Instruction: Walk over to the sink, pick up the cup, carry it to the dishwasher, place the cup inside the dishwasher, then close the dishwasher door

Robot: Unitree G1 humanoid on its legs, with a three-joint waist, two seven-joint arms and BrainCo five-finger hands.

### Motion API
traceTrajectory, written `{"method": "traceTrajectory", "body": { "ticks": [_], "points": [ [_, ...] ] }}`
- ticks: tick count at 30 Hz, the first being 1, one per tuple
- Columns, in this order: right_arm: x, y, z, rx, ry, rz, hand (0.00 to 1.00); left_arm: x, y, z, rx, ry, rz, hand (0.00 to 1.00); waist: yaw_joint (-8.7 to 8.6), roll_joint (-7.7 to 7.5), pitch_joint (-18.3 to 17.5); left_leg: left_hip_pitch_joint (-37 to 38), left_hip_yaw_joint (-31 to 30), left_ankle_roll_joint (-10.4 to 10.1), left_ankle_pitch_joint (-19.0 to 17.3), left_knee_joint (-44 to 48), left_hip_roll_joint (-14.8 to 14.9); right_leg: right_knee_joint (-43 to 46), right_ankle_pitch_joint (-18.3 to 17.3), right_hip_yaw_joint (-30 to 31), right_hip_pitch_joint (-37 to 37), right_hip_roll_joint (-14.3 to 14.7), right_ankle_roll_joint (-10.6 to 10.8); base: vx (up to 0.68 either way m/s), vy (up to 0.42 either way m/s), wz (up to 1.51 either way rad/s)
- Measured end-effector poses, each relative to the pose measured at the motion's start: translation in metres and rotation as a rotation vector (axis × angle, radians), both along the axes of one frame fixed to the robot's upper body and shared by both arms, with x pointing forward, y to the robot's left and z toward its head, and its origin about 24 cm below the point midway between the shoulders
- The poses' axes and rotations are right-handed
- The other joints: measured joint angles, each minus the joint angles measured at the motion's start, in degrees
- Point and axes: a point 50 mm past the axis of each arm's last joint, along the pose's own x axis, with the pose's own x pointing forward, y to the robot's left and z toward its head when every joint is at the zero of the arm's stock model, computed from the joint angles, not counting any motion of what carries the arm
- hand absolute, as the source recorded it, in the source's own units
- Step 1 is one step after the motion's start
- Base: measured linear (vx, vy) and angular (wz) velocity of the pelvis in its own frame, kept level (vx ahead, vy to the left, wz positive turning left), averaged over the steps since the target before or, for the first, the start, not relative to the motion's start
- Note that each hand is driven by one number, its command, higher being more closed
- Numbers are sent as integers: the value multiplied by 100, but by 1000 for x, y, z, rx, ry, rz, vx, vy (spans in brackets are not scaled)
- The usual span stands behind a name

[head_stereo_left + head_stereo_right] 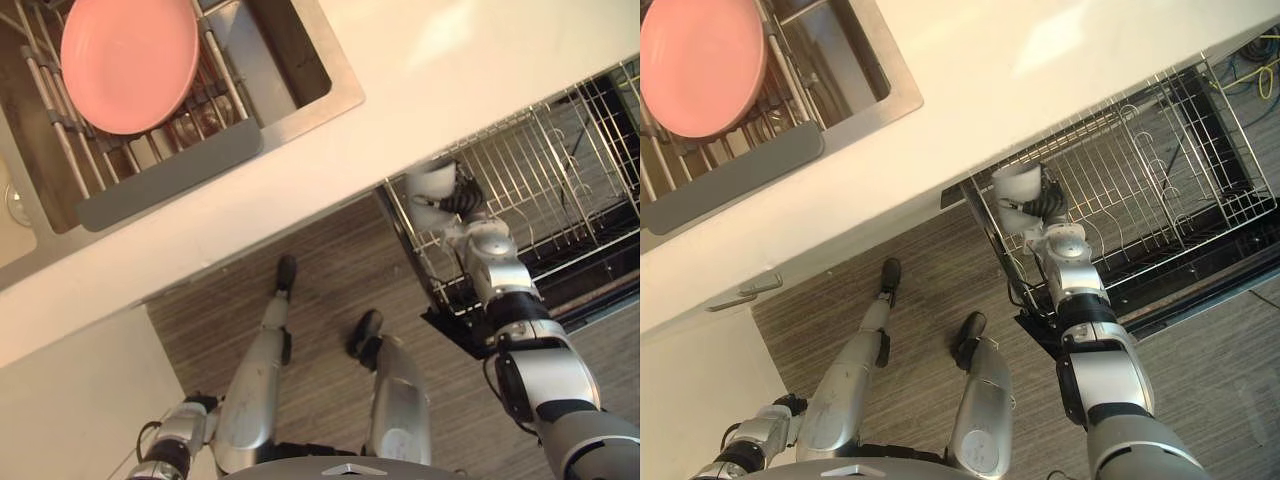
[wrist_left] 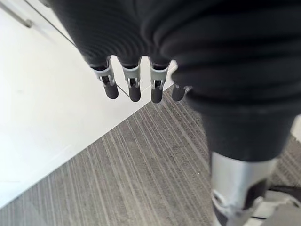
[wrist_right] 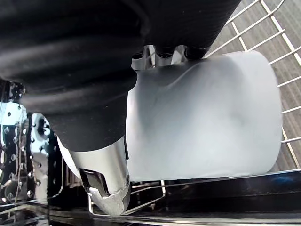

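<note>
Right hand (image 1: 1060,240): fingers wrap white cup (image 1: 1017,190) — mid-frame, over dishwasher rack (image 1: 1170,170).
Left hand (image 2: 133,84): fingers slack.
Advice: seat it before release.

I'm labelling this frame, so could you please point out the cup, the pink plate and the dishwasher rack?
cup (image 1: 1015,190): right eye view, on its white side.
pink plate (image 1: 130,60): left eye view, middle of its face.
dishwasher rack (image 1: 1160,180): right eye view, bare wire floor.

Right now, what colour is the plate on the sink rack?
The plate is pink; clearest in left eye view.
</note>
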Motion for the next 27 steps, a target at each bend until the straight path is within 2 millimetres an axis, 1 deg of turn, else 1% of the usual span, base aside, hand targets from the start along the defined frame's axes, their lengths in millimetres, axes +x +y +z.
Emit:
{"method": "traceTrajectory", "body": {
  "ticks": [2, 5, 9, 11, 12, 14, 15, 17, 19, 20, 21, 22, 23, 24, 25, 26, 27],
  "points": [
    [1, 3, -1, 19, 16, 23, 0, 4, 0, 1, -9, -32, 40, 0, 4, -3, 1, 22, -7, -7, 5, 0, 10, 55, -43, -14, 14, -2, -11, -42, -105, 5],
    [3, 16, 0, 83, 17, 83, 0, 12, 1, 5, -11, -74, 52, 0, -14, -3, 1, 43, -10, 0, 36, 0, 34, 114, -82, -35, 22, 1, -41, -42, -103, 2],
    [2, 23, -6, 143, 15, 88, 0, 15, 2, 6, -16, -88, 71, 0, -46, -3, 1, 171, -11, -1, 34, 0, 44, 96, -87, -71, 173, 4, -47, -33, -73, 1],
    [-2, 20, -13, 150, 14, 53, 0, 15, 2, 6, -17, -88, 69, 0, -55, -6, 2, 330, -7, 25, -13, -1, 47, 36, -88, -104, 371, 10, -45, -14, -49, 2],
    [-6, 18, -16, 185, -5, 37, 0, 14, 3, 6, -14, -86, 63, 0, -63, -10, 2, 437, 3, 28, -34, -1, 50, -17, -91, -119, 499, 14, -41, -17, -49, 2],
    [-12, 15, -17, 267, -76, -15, 0, 13, 3, 6, -18, -79, 55, 0, -112, -21, 4, 575, 29, 9, -85, -1, 55, -85, -90, -122, 660, 26, -32, 0, 0, 0],
    [-16, 12, -16, 297, -115, -45, 0, 10, 5, 5, -23, -71, 50, 0, -166, -39, 9, 670, 47, 16, -100, -2, 55, -136, -86, -117, 770, 36, -18, -20, -26, -6],
    [-24, 6, -15, 323, -169, -90, 0, 6, 6, 3, -37, -56, 43, 0, -191, -62, 10, 793, 86, 24, -128, -2, 80, -245, -62, -74, 912, 97, 10, 5, -32, -15],
    [-43, -3, -17, 373, -241, -155, 0, -7, 8, -1, -67, -20, 38, 0, -217, -139, 35, 1060, 213, 57, -199, -2, 136, -499, 31, 24, 1208, 201, 32, 41, -40, -30],
    [-49, -6, -19, 402, -255, -176, 0, -11, 9, -2, -69, -6, 41, 0, -244, -153, 28, 1156, 231, 54, -220, -2, 146, -585, 69, 28, 1329, 223, 42, 66, -32, -25],
    [-63, -8, -24, 466, -283, -207, 0, -25, 14, -6, -71, 30, 46, 0, -336, -214, -12, 1349, 287, 36, -274, -1, 149, -729, 102, 45, 1560, 247, 63, 77, -36, -28],
    [-76, -9, -30, 499, -301, -237, 0, -43, 19, -9, -73, 70, 49, 0, -412, -321, -134, 1489, 382, 36, -353, -2, 148, -844, 117, 142, 1683, 293, 85, 87, -36, -33],
    [-83, -11, -32, 505, -314, -253, 0, -51, 22, -10, -73, 93, 45, 0, -444, -366, -215, 1535, 434, 37, -389, -1, 153, -901, 134, 180, 1723, 305, 94, 106, -45, -38],
    [-99, -17, -35, 512, -350, -292, 0, -66, 25, -13, -78, 133, 49, 0, -510, -416, -358, 1618, 498, 37, -440, -1, 168, -1047, 179, 215, 1837, 332, 112, 129, -44, -29],
    [-114, -23, -32, 505, -395, -317, 0, -77, 26, -14, -79, 166, 43, 0, -593, -430, -433, 1745, 536, 40, -492, 0, 170, -1203, 228, 242, 2012, 364, 133, 131, -40, -25],
    [-119, -25, -30, 502, -418, -321, 0, -82, 26, -16, -82, 180, 44, 0, -628, -433, -468, 1818, 566, 45, -521, 0, 172, -1279, 258, 262, 2109, 380, 142, 137, -35, -30],
    [-128, -26, -24, 500, -464, -291, 0, -94, 26, -18, -91, 209, 52, 0, -676, -429, -567, 1962, 653, 40, -585, 1, 180, -1435, 331, 330, 2267, 416, 158, 97, -19, -32]
  ]
}}
